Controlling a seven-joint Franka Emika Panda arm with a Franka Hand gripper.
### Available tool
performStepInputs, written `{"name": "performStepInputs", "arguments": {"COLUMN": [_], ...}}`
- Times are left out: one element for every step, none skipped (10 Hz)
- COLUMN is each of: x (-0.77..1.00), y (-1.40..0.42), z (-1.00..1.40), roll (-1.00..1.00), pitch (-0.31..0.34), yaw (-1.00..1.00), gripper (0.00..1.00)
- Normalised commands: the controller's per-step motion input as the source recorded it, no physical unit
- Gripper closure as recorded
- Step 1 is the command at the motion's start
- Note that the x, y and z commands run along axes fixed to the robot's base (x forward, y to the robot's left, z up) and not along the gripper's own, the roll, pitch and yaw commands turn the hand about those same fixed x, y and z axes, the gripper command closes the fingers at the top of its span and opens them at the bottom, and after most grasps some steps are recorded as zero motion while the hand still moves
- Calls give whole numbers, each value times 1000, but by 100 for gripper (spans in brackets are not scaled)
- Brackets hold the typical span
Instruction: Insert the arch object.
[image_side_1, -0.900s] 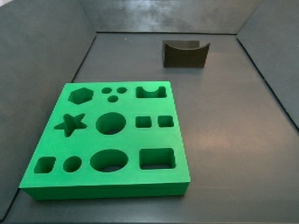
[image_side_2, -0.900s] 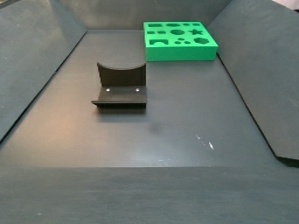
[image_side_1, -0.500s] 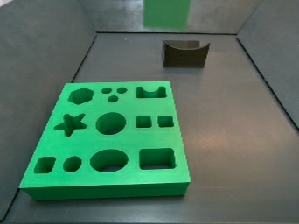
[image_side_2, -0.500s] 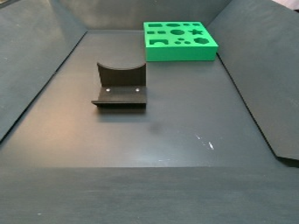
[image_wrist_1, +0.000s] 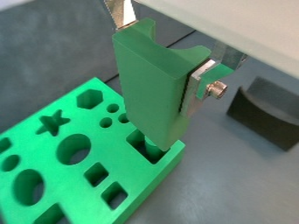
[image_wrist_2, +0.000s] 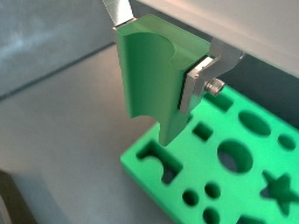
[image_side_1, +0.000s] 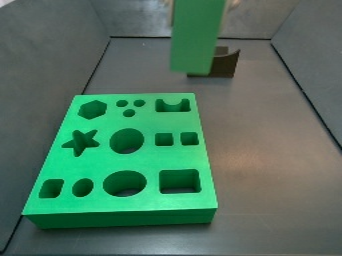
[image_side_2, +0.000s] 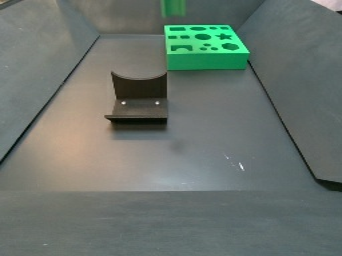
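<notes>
My gripper (image_wrist_1: 160, 52) is shut on the arch object (image_wrist_1: 149, 83), a tall green piece with a curved U-shaped notch along one side. Silver fingers (image_wrist_1: 201, 83) clamp its upper part; both wrist views show this (image_wrist_2: 160, 52). The piece hangs upright, its lower end just above the green board (image_wrist_1: 82, 136) near the arch-shaped hole (image_side_1: 170, 104) at the far edge. In a side view the piece (image_side_1: 197, 35) comes in from the top; the gripper itself is out of that view. It does not touch the board.
The fixture (image_side_2: 138, 100) stands on the dark floor away from the board (image_side_2: 207, 58); in a side view it is partly hidden behind the held piece (image_side_1: 227, 62). The board has several other shaped holes. Grey walls enclose the floor.
The green piece has come down into the side view from the top. It was absent at first, then at the top edge, and now hangs in front of the fixture.
</notes>
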Motion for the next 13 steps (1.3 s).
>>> {"name": "performStepInputs", "arguments": {"x": [-366, 0, -40, 0, 0, 69, -111, -49, 0, -166, -206, -146, -137], "y": [91, 66, 60, 3, 0, 0, 0, 0, 0, 163, 166, 26, -40], "z": [-857, -840, -783, -697, -617, -629, -820, -854, -926, -829, -777, -811, -963], "roll": [0, -24, -87, -51, 0, 36, 71, 21, 70, 110, 113, 166, 106], "pitch": [-219, -164, -193, -139, -100, -43, -169, -169, -147, -194, -217, -164, -123], "yaw": [0, -69, -34, 0, 3, 0, 120, 183, 149, 334, 429, 286, 163], "gripper": [100, 100, 100, 100, 100, 100, 100, 100, 100, 100, 100, 100, 100]}}
